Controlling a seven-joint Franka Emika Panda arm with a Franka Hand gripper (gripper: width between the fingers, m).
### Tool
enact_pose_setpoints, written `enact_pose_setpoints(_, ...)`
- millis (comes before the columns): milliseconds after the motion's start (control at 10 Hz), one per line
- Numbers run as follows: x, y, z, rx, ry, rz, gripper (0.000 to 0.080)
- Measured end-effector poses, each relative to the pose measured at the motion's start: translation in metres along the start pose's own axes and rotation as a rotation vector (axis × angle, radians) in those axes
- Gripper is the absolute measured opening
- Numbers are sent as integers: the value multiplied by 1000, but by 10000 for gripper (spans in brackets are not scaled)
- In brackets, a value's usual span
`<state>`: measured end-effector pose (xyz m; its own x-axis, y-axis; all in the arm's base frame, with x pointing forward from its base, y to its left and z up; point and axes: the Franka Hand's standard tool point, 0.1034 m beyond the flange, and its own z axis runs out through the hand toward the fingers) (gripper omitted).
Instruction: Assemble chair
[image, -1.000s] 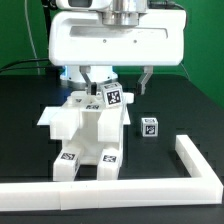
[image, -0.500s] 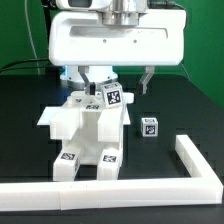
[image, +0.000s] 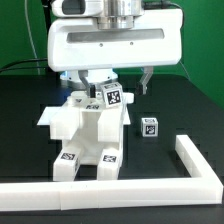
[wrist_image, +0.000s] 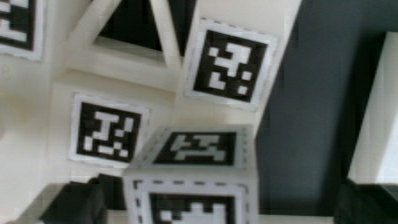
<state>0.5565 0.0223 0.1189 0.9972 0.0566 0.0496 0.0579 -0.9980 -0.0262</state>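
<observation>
The hand (image: 118, 84) hangs over the back of the chair (image: 88, 135), its jaws spread wide and clamping nothing. One dark finger (image: 94, 76) shows just above the chair's top, the other (image: 148, 78) stands well off toward the exterior view's right.

The chair stands upright on the black counter (image: 190, 105), about mid-scene, partly built: a stepped white block with two legs toward the camera, each with a small tag at its foot. At its top rests a separate tagged cube, tilted a little, just below the gap between the fingers and apart from both.

A small white cube (image: 149, 126) with a tag on its face sits on the counter near the chair, on the exterior view's right, not touching it. The rail (image: 192, 160) runs along the near edge and turns up on that same side.

In the wrist view the chair (wrist_image: 169, 95) fills the picture at close range, white faces with several tags, all clear.
</observation>
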Motion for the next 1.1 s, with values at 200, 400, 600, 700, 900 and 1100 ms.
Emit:
enact_pose_setpoints(200,0,0,0,0,-1,0,403)
enact_pose_setpoints(400,0,0,0,0,-1,0,284)
enact_pose_setpoints(600,0,0,0,0,-1,31,284)
enact_pose_setpoints(700,0,0,0,0,-1,31,284)
enact_pose_setpoints(900,0,0,1,0,-1,182,284)
enact_pose_setpoints(1100,1,3,1,-2,6,359,284)
